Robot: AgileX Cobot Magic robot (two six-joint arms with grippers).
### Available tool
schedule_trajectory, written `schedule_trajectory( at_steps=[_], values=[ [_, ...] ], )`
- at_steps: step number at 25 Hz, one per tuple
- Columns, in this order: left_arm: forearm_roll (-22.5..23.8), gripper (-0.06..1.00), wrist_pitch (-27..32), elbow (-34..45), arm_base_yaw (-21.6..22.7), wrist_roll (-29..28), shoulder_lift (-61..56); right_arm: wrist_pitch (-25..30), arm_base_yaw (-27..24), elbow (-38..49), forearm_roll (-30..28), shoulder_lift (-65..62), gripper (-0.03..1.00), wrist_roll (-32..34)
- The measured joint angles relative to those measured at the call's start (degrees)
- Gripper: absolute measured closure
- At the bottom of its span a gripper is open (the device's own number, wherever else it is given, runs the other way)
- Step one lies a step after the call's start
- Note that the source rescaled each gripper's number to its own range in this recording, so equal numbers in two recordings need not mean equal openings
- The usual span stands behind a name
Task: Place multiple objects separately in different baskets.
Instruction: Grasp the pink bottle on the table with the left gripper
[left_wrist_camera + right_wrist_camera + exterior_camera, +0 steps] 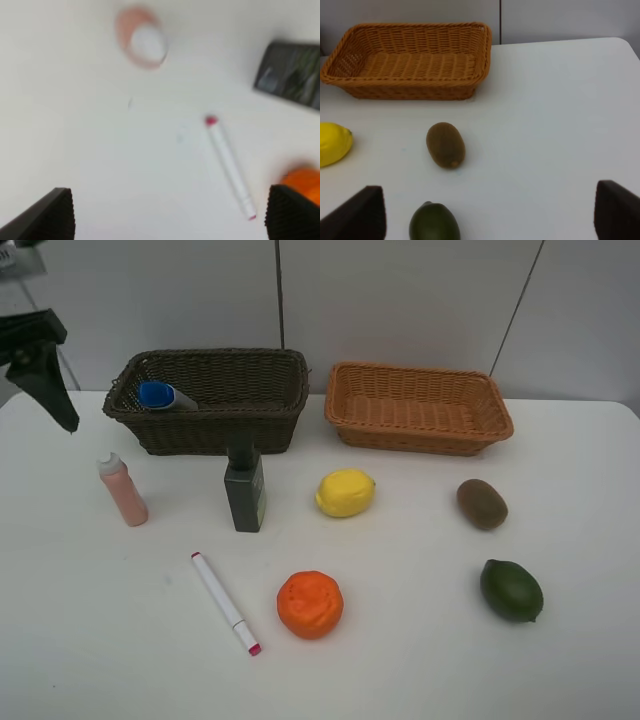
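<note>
Both jaws are hanging released above the bench [420,670], the spray bottle [165,396] lying in the far-left dark basket [215,435].

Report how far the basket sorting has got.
Done: the spray bottle lies in the dark basket. In hand: nothing; left claw and right claw open, empty. Left: pink bottle, pump bottle, marker, lemon, orange, kiwi, lime on the table; tan basket empty.

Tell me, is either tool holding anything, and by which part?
Nothing: the left tool and right tool are both open and empty.
</note>
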Motion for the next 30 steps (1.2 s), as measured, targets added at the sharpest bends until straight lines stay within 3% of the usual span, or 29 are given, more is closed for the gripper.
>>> schedule_trajectory(
  at_steps=[3,5,17,23,30],
  values=[
    [1.6,-0.05,-4.5,7.5,-0.1,-2.7,-0.7,0.0,0.0,0.0,0.0,0.0,0.01,0.0],
    [2.8,-0.05,-12.6,11.4,-0.1,-3.4,1.0,0.0,0.0,0.0,0.0,0.0,0.01,0.0],
    [-0.5,-0.05,-31.2,12.1,-0.1,-3.4,13.8,0.0,0.0,0.0,0.0,0.0,0.01,0.0],
    [-2.4,-0.05,-36.9,12.1,-0.1,-3.2,19.8,0.0,0.0,0.0,0.0,0.0,0.01,0.0],
    [-3.0,-0.02,-37.8,12.1,-0.1,-3.2,22.1,0.0,0.0,0.0,0.0,0.0,0.01,0.0]
  ],
)
